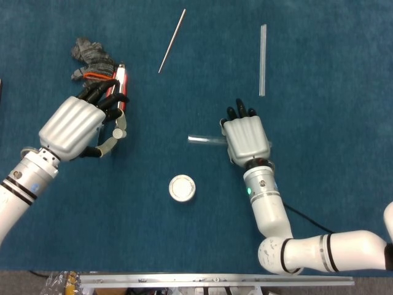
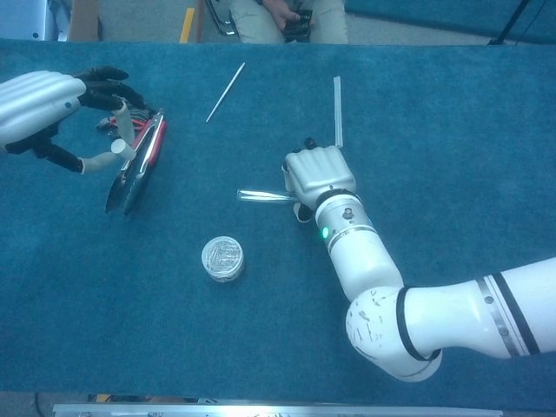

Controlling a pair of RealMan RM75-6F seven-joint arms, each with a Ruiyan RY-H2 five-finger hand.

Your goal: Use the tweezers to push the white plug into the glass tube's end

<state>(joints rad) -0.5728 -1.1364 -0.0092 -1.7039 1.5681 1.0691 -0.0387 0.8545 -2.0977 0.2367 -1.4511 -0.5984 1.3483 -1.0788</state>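
Head view: the right hand [image 1: 246, 137] is over the short clear glass tube [image 1: 199, 139] mid-table, fingers not closed on it.

Chest view: the left hand [image 2: 48, 109], fingers spread, hovers beside red-handled metal tweezers [image 2: 136, 165] near the table's left edge.

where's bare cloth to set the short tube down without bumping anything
Widest bare patch: right of the long glass tube and right hand. Another lies left of the round tin, below the left hand. Crowded around the tweezers and glove.
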